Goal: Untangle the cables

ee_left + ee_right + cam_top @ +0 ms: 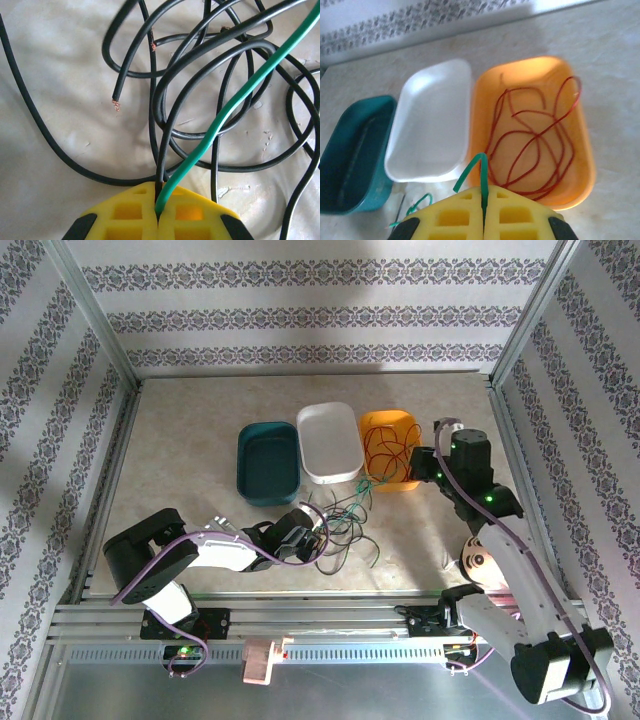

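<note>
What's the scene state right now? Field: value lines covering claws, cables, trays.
left claw: shut on green cable; a black cable runs into the same seam
right claw: shut on green cable loop
tangle: black cables bunched on table, on the near side of the trays
orange tray: holds red cables
white tray: empty
teal tray: left of white tray
</note>
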Available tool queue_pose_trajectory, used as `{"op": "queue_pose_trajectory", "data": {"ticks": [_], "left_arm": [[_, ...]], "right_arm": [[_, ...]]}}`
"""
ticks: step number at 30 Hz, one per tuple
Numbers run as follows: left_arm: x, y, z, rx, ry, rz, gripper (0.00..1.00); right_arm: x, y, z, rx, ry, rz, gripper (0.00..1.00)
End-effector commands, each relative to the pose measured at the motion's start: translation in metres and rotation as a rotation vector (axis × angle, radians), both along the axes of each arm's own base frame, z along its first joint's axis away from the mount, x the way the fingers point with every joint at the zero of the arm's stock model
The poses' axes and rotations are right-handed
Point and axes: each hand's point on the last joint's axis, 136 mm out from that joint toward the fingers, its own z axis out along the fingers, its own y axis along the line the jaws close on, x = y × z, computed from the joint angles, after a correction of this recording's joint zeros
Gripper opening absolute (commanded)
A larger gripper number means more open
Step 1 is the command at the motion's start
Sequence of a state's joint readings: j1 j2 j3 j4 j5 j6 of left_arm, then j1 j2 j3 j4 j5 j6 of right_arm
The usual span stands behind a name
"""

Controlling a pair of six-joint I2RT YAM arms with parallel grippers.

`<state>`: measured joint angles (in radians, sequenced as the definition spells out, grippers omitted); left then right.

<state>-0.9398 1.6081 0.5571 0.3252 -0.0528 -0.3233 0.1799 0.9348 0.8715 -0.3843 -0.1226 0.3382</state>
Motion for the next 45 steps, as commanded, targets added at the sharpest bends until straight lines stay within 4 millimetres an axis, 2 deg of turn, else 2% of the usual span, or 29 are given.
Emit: {"op": "queue_pose_trajectory", "data": {"ticks": [1,3,8,11,17,21,25,29,33,36,42,45], "left_arm": [[-0.013,0.025,-0.036,0.098,0.086,0.029,0.00],[-0.013,0.026,-0.036,0.100,0.087,0.026,0.00],[-0.014,0.029,-0.035,0.100,0.085,0.034,0.00],[-0.014,0.032,-0.033,0.087,0.081,0.047,0.00],[-0.015,0.041,-0.032,0.070,0.081,0.087,0.00],[-0.015,0.046,-0.031,0.054,0.082,0.112,0.00],[-0.015,0.054,-0.028,0.049,0.075,0.141,0.00],[-0.013,0.071,-0.020,0.026,0.050,0.214,0.00],[-0.003,0.105,-0.005,-0.094,0.030,0.389,0.00],[0.003,0.126,0.007,-0.149,0.010,0.472,0.00],[0.013,0.139,0.033,-0.197,-0.036,0.528,0.00],[0.017,0.139,0.041,-0.183,-0.057,0.520,0.00]], "right_arm": [[0.007,-0.030,0.017,-0.084,-0.087,-0.135,0.00],[0.006,-0.042,0.018,-0.141,-0.090,-0.183,0.00],[-0.002,-0.090,0.024,-0.310,-0.097,-0.408,0.00],[-0.010,-0.110,0.024,-0.383,-0.092,-0.507,0.00],[-0.022,-0.133,0.016,-0.484,-0.059,-0.616,0.00],[-0.024,-0.138,0.013,-0.509,-0.045,-0.633,0.00],[-0.016,-0.127,0.002,-0.511,-0.011,-0.544,0.00],[-0.012,-0.122,-0.009,-0.522,0.042,-0.499,0.00],[-0.017,-0.137,-0.009,-0.551,0.066,-0.581,0.00],[-0.019,-0.146,-0.013,-0.495,0.084,-0.622,0.00],[-0.020,-0.150,-0.025,-0.418,0.125,-0.642,0.00],[-0.020,-0.146,-0.027,-0.391,0.129,-0.628,0.00]]}}
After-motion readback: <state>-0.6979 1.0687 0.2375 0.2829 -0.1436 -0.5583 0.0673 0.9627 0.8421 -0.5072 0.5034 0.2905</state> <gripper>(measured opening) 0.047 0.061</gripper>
